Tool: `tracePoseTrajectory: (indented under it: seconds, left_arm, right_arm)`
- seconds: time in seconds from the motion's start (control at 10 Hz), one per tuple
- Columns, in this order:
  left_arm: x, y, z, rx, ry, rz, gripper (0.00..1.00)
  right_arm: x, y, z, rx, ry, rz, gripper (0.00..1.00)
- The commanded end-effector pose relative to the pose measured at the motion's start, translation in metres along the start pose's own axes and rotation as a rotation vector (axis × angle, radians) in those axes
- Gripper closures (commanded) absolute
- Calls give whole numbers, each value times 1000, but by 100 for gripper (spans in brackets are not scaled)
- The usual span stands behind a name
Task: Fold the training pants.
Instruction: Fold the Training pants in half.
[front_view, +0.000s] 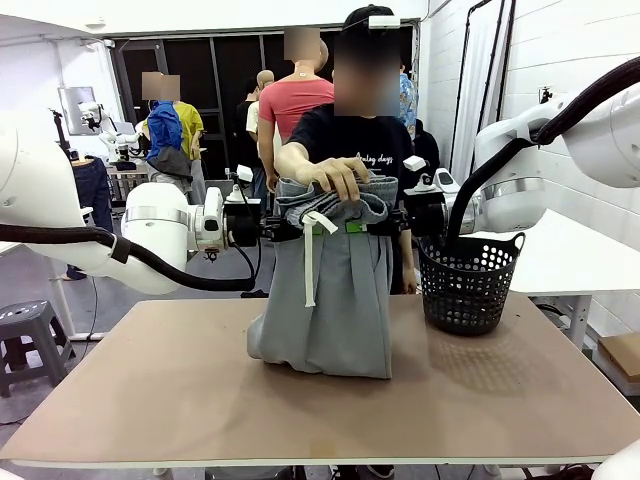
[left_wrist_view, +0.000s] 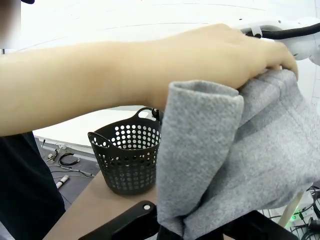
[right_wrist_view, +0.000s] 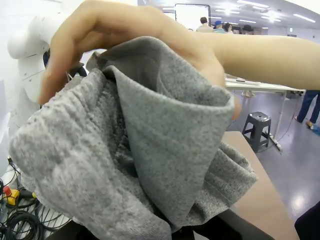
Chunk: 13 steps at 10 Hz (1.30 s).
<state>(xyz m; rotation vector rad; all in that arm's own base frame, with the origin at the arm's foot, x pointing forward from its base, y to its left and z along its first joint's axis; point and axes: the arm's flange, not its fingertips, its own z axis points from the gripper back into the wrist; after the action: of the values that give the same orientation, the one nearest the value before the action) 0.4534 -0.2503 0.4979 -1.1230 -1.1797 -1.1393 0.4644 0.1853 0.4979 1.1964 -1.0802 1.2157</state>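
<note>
The light grey training pants hang by their waistband between my two grippers, and the leg ends rest bunched on the table. My left gripper is shut on the waistband's left end. My right gripper is shut on its right end. A white drawstring dangles down the front. The person's hand lies on top of the waistband's middle, gripping the fabric. In the left wrist view the grey cloth covers my fingers, with the hand above it. The right wrist view shows folds of the pants under the hand.
A black perforated basket stands on the table at the right, close to the pants, and also appears in the left wrist view. The person stands at the far edge. A grey stool is on the floor beyond the table.
</note>
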Motion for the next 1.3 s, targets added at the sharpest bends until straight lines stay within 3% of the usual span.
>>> tracePoseTrajectory:
  seconds: [0.0,1.2]
  left_arm:
    - [3,0,1,2,-1,-5,100]
    - [3,0,1,2,-1,-5,100]
  right_arm:
    - [0,1,-1,2,-7,-2,100]
    - [0,1,-1,2,-7,-2,100]
